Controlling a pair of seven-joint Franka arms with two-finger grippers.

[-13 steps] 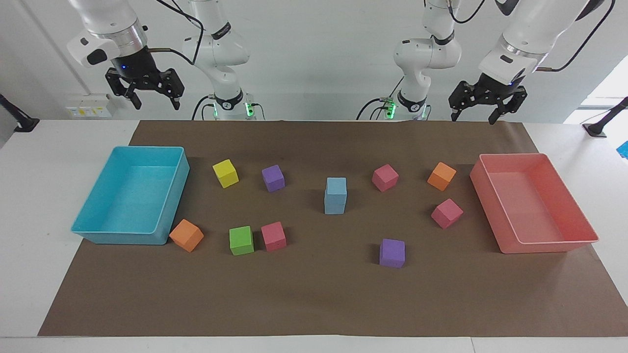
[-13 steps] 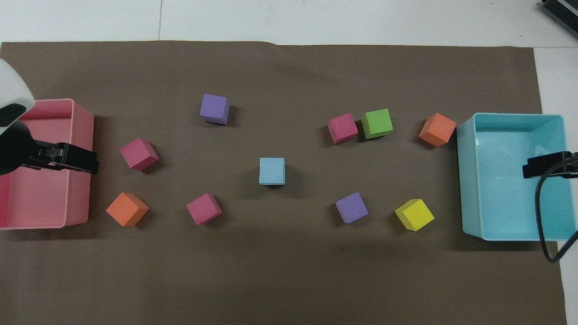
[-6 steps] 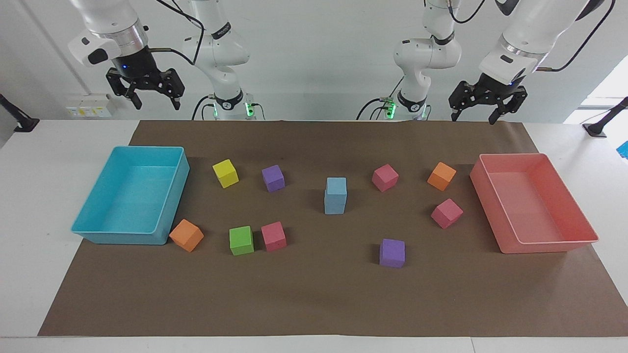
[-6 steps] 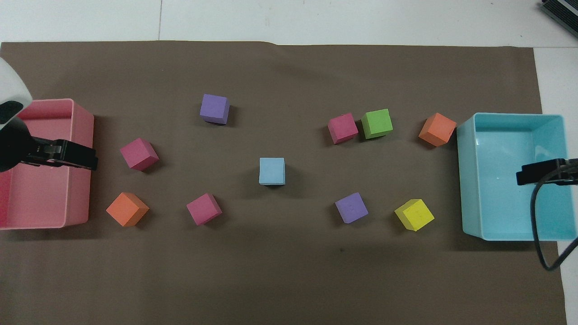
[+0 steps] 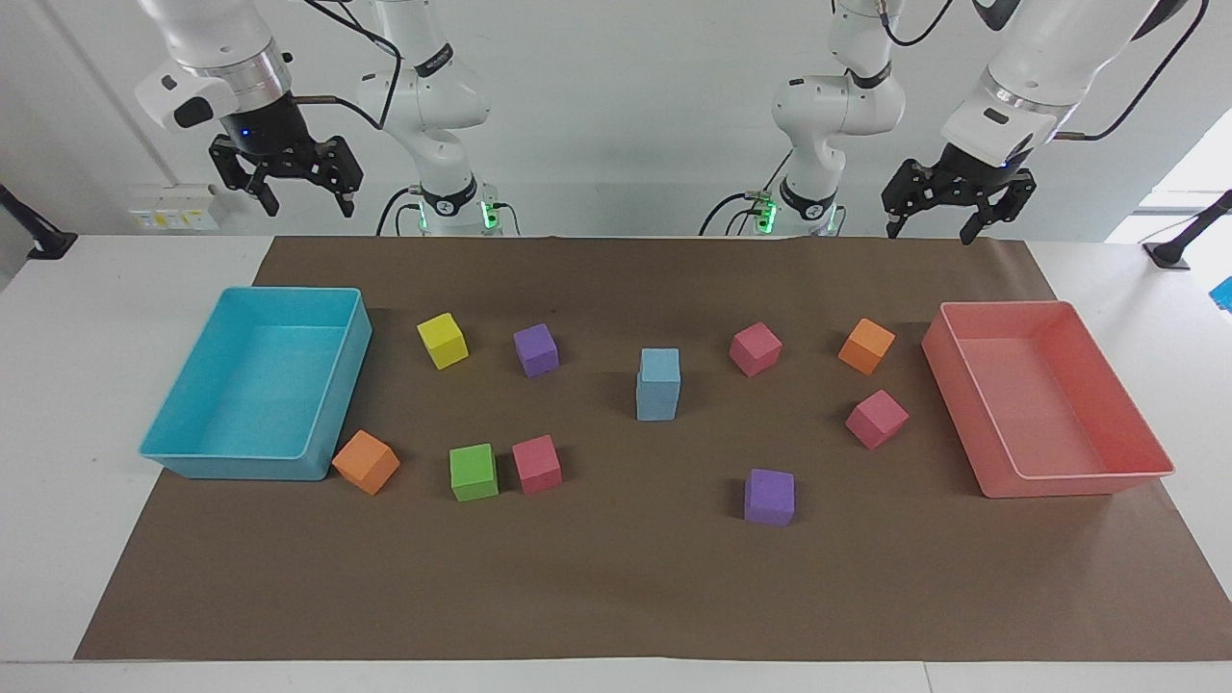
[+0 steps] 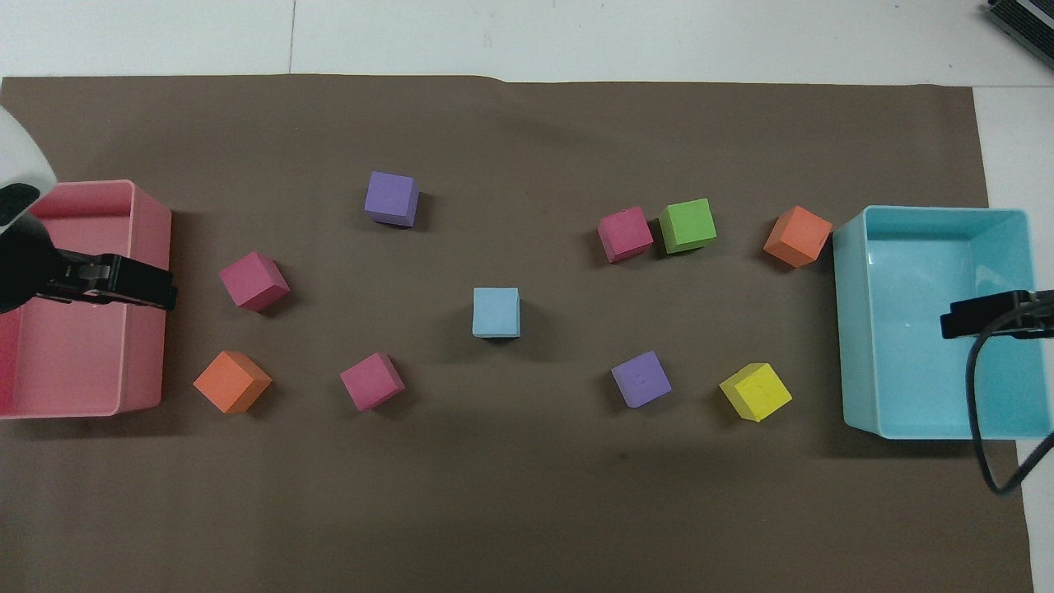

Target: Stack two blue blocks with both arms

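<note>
Blue blocks stacked at mat centre; both grippers raised, empty, well apart from them.

The two blue blocks (image 5: 658, 384) stand one on the other, edges nearly flush, in the middle of the brown mat (image 5: 616, 587). The left gripper (image 5: 948, 207) hangs high over the pink tray (image 5: 1136, 452), fingers spread, holding nothing. The right gripper (image 5: 286, 181) hangs high over the turquoise tray (image 5: 241, 467), fingers likewise spread and empty. Nearest neighbours of the stack are a purple cube (image 5: 536, 349) and a pink cube (image 5: 756, 348), both clear of it. The mat strip farthest from the robots lies open; an orange cube (image 5: 366, 462) touches the turquoise tray's corner.
</note>
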